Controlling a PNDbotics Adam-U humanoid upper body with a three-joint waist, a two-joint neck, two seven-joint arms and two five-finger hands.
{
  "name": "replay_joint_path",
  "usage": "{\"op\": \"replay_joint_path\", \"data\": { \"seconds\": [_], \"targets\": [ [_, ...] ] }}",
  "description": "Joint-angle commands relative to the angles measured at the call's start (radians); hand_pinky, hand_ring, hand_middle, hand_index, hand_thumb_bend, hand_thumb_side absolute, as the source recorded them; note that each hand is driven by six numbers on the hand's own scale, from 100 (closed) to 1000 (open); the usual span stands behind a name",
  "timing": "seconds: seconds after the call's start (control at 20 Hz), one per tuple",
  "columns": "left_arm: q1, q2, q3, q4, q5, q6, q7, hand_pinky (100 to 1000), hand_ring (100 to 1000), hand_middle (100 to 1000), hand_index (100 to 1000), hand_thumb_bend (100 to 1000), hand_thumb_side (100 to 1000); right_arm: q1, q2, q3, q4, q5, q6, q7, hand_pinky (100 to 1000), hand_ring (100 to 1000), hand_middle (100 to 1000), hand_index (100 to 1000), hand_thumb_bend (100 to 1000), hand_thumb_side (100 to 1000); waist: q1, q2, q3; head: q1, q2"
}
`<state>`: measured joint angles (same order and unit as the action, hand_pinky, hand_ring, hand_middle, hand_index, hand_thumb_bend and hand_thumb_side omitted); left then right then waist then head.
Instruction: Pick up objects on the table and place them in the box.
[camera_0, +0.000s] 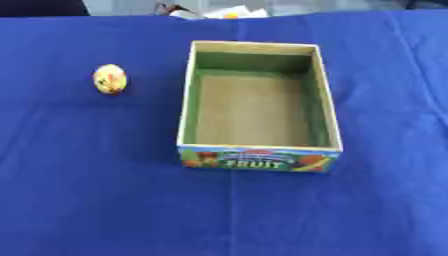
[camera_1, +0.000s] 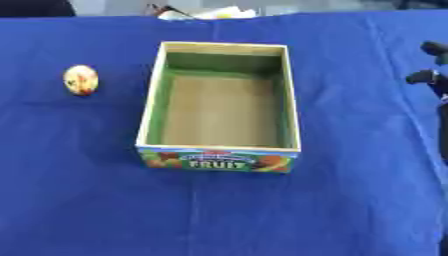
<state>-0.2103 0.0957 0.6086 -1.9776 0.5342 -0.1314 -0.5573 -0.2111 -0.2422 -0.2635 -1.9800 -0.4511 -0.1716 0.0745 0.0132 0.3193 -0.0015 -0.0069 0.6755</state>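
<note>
A small egg-shaped object (camera_0: 110, 79), yellow with red patches, lies on the blue cloth to the left of the box. The open cardboard box (camera_0: 187, 100) stands in the middle, with green inner walls, a bare brown floor and a front panel reading FRUIT. Nothing lies inside it. A black part of my right hand (camera_1: 435, 80) shows only at the right edge of the right eye view, well to the right of the box and apart from it. My left hand shows in neither view.
The blue cloth (camera_0: 87, 200) covers the whole table, with broad open stretches in front of the box and on both sides. White and dark clutter (camera_0: 206, 11) sits past the table's far edge.
</note>
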Motion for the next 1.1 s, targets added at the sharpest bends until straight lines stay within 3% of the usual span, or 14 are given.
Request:
{"op": "replay_joint_path", "data": {
  "seconds": [0.05,0.5,0.8,1.1],
  "targets": [
    [-0.005,0.018,0.003,-0.022,0.0,-0.003,-0.006,637,536,550,864,100,995,-0.009,-0.016,-0.001,-0.02,-0.003,-0.003,0.004,502,747,489,834,100,1000,0.001,-0.014,0.001,0.004,-0.006],
    [-0.003,0.018,0.003,-0.022,0.006,-0.009,-0.004,637,535,550,863,100,991,-0.011,-0.016,-0.001,-0.02,-0.001,0.001,0.004,502,747,489,834,100,1000,0.003,-0.014,0.005,0.008,-0.012],
    [0.0,0.032,0.002,-0.022,0.004,-0.013,-0.004,636,536,551,863,100,982,-0.01,-0.018,-0.003,-0.02,-0.005,0.002,-0.001,502,746,489,833,100,1000,0.004,-0.019,0.002,0.001,0.017],
    [0.006,0.114,-0.01,-0.022,0.03,-0.069,0.015,628,538,556,860,100,959,-0.012,-0.024,-0.005,-0.02,-0.017,0.006,-0.007,502,745,490,832,100,1000,0.011,-0.029,-0.009,0.018,0.037]
  ]
}}
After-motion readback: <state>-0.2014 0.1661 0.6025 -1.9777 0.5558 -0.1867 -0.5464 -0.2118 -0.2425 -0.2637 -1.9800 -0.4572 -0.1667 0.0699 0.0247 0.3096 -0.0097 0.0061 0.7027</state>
